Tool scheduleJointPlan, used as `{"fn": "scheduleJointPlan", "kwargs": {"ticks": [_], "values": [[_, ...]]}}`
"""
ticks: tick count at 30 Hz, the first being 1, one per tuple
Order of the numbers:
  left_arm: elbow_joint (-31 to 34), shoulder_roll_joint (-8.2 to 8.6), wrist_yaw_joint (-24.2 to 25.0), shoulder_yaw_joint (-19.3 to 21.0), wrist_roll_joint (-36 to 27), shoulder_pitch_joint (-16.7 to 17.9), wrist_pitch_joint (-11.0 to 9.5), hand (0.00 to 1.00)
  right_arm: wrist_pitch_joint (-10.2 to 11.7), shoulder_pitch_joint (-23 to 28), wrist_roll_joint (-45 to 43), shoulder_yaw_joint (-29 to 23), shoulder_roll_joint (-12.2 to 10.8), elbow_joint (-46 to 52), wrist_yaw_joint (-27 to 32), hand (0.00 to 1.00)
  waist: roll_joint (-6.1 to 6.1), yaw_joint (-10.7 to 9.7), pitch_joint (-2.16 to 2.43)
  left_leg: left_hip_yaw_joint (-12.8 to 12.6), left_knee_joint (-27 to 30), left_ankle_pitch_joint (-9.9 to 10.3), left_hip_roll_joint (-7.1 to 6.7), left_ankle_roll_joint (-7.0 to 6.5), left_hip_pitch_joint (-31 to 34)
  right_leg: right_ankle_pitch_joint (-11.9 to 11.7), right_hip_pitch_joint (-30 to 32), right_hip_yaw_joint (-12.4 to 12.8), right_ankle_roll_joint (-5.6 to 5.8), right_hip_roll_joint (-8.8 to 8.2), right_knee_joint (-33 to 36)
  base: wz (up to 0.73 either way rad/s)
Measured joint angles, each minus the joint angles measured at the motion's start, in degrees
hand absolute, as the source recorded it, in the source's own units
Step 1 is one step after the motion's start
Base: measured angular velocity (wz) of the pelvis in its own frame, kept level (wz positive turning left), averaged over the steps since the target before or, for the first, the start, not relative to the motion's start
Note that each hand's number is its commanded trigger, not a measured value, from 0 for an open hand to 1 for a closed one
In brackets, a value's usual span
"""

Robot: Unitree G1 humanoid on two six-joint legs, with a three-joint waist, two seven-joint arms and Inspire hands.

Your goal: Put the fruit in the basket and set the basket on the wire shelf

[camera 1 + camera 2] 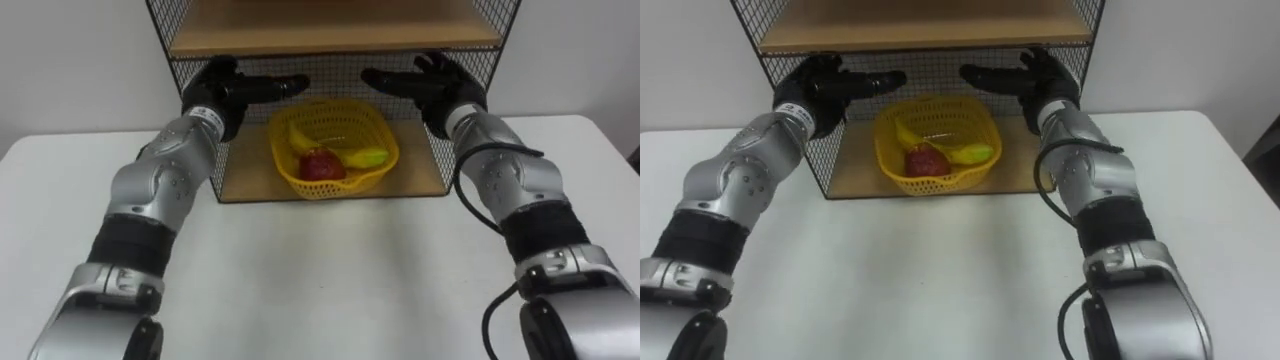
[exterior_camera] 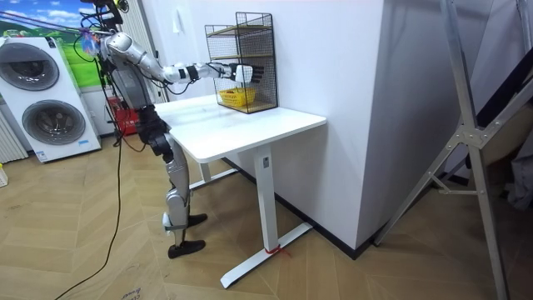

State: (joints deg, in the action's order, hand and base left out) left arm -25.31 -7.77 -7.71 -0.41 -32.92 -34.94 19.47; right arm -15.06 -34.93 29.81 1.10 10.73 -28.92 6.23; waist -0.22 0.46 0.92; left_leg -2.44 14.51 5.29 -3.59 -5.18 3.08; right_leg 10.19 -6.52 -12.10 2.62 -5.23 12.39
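Left hand (image 1: 235,90) and right hand (image 1: 420,82) hover above and to either side of the yellow basket (image 1: 290,170), fingers straight, pointing inward, holding nothing. The basket sits on the lower board of the wire shelf (image 1: 335,62), with a banana (image 1: 300,135), a red apple (image 1: 320,163) and a yellow-green fruit (image 1: 365,157) inside. The placing looks done. Best to draw both hands straight back over the desk (image 1: 320,270), level and together, without clipping rim or mesh.

A white table (image 2: 250,125) stands on a wood-plank floor (image 2: 350,267) against a white wall (image 2: 325,50); two front-loading washers (image 2: 42,100) sit at the room view's left, perhaps stacked, a grey metal frame (image 2: 470,142) at its right
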Motion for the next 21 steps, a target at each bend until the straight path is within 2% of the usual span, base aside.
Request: {"fn": "scheduleJointPlan", "kwargs": {"ticks": [1,4,8,12,14,16,18,20,21], "values": [[1.5,0.02,0.4,0.0,0.0,1.4,0.0,0.00,0.0,2.1,-0.1,0.0,0.0,2.5,-0.5,0.00,-0.39,0.0,0.01,-0.1,-0.3,0.0,-0.01,0.04,-0.5,0.2,-0.3,0.1,0.05,0.01,-0.7,-0.04],[5.5,-0.13,1.2,0.0,0.0,5.0,0.0,0.00,0.0,6.1,-1.5,0.0,0.0,6.4,-2.3,0.00,-1.15,0.0,0.44,-0.2,-0.5,0.2,0.09,0.39,-0.8,0.4,-0.4,0.5,0.01,0.13,-0.7,-0.05],[13.6,-0.18,2.5,-0.2,3.6,11.1,0.0,0.00,0.0,10.6,-5.5,0.0,0.3,12.5,-4.3,0.00,-1.32,-0.4,0.32,-0.3,-0.7,0.1,0.06,0.38,-0.8,0.4,-0.4,0.5,0.02,0.06,-0.7,0.00],[17.7,-0.39,3.3,-0.4,3.9,15.9,-0.2,0.00,0.0,14.4,-5.8,0.0,0.7,14.7,-6.3,0.00,-1.36,-0.6,0.27,-0.3,-0.7,0.0,0.08,0.23,-1.0,0.4,-0.6,0.4,0.00,0.06,-0.7,0.00],[19.3,-0.70,3.5,-1.2,4.4,19.0,-1.2,0.00,0.0,17.4,-6.3,-0.1,0.7,16.7,-6.3,0.00,-1.42,-0.6,-0.10,-0.4,-0.8,0.1,0.11,0.43,-1.3,0.5,-0.8,0.4,0.13,0.07,-0.8,0.00],[20.5,-0.73,3.6,-1.3,5.0,20.9,-1.4,0.00,0.0,19.4,-6.3,-0.1,0.8,18.3,-6.3,0.00,-1.47,-0.7,-0.32,-0.5,-0.9,0.1,0.17,0.46,-1.1,0.7,-0.5,0.7,0.36,0.11,-0.7,-0.07],[21.8,-0.69,4.4,-1.8,5.4,23.0,-2.5,0.00,0.1,21.4,-6.2,-0.1,0.8,21.1,-6.4,0.00,-1.45,-0.6,-0.65,-0.6,-1.1,0.1,0.19,0.51,-0.9,0.7,-0.1,0.9,0.34,0.13,-0.8,-0.06],[22.8,-0.61,6.1,-3.6,7.0,26.1,-3.6,0.00,0.2,24.0,-6.2,0.0,0.6,24.1,-6.5,0.00,-1.50,-0.6,-1.04,-0.7,-1.1,-0.1,0.19,0.42,-0.6,0.4,0.1,0.9,0.05,0.17,-0.8,0.00],[23.1,-0.60,6.4,-4.3,7.0,27.0,-3.7,0.00,0.2,24.7,-6.1,0.0,0.4,24.8,-6.5,0.00,-1.52,-0.6,-1.06,-0.7,-1.2,-0.1,0.18,0.46,-0.6,0.4,0.2,0.9,0.05,0.16,-0.8,0.00]]}}
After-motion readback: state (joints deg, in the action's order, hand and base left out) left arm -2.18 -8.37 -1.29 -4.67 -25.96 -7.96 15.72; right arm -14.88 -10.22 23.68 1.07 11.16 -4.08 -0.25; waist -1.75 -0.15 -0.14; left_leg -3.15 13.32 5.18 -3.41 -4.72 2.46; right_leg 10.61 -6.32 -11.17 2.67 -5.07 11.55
